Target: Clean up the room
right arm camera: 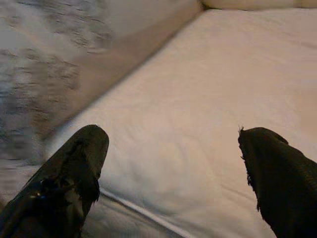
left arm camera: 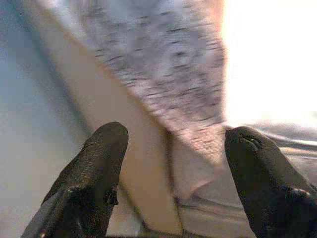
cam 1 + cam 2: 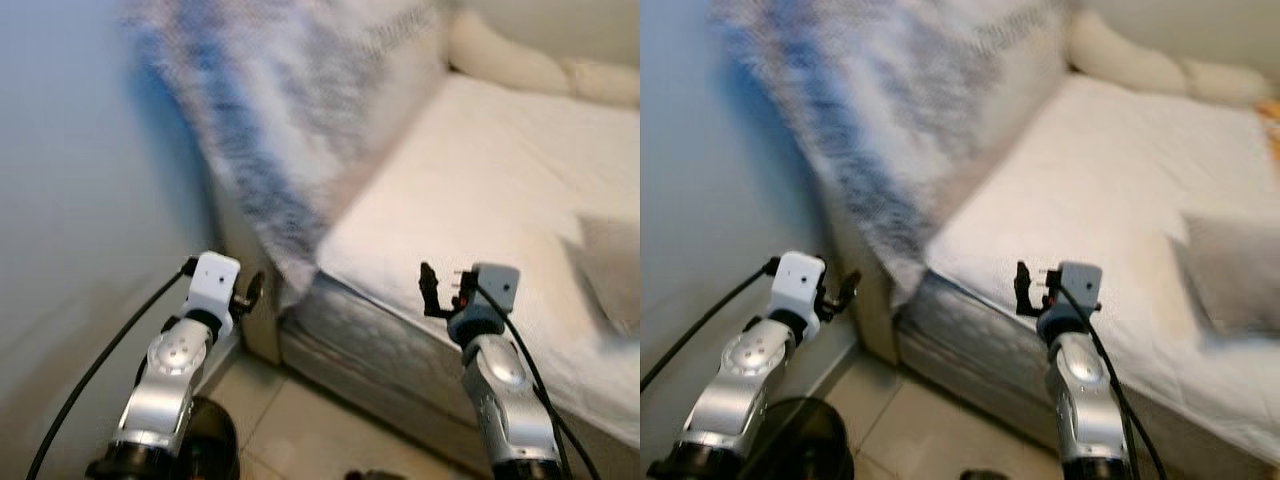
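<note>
A grey-and-white speckled blanket (image 3: 290, 110) hangs over the sofa's left armrest, its lower corner dangling by the seat's front corner. The sofa seat (image 3: 500, 170) is covered with a white sheet. My left gripper (image 2: 173, 148) is open and empty, raised in front of the armrest and pointing at the blanket's hanging corner (image 2: 193, 124). My right gripper (image 1: 173, 148) is open and empty too, held over the seat's front edge. A grey cushion (image 3: 1230, 270) lies on the seat to the right. The eye views are blurred.
A pale blue wall (image 3: 80, 180) stands close on the left. Beige floor tiles (image 3: 300, 430) show below the sofa front. A cream bolster (image 3: 520, 60) runs along the sofa's back. Something orange (image 3: 1270, 120) peeks in at the far right edge.
</note>
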`<state>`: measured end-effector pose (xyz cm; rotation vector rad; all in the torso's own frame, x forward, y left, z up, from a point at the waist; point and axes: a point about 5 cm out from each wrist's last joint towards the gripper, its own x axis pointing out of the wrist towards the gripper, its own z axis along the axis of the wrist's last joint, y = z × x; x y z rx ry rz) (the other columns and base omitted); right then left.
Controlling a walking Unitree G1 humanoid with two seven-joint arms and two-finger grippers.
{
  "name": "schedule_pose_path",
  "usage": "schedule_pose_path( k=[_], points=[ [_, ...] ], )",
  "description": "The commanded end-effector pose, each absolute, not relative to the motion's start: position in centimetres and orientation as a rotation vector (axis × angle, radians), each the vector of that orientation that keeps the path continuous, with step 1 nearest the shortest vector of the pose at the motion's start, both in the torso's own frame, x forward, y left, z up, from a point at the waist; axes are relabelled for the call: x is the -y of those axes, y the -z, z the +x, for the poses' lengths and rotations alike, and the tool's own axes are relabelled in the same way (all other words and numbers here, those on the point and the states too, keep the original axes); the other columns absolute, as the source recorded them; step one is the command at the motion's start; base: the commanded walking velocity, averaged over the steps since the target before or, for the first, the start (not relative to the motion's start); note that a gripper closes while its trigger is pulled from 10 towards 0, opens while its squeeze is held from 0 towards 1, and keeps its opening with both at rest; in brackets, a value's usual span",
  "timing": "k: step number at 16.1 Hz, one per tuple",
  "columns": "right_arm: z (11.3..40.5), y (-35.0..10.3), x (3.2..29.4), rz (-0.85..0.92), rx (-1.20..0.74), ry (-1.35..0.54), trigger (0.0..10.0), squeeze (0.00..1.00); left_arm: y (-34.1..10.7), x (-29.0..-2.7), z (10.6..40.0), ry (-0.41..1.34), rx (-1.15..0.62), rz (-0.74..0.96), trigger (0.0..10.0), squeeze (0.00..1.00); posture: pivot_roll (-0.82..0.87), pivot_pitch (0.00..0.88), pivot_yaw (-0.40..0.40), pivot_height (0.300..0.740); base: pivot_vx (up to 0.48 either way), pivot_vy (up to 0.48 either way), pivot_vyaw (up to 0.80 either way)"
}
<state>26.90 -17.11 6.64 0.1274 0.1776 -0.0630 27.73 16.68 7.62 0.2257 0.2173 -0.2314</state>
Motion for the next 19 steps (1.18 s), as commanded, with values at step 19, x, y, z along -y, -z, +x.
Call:
schedule_pose_path(
  k=[19],
  points=[
    [28.2,-7.4,17.0,0.111,-0.179,0.044,10.0,1.0,-11.2,-17.7,29.9,0.145,-0.11,0.262,10.0,0.0,0.03,0.0,-0.032,0.74,0.0,0.0,-0.7]
  ],
)
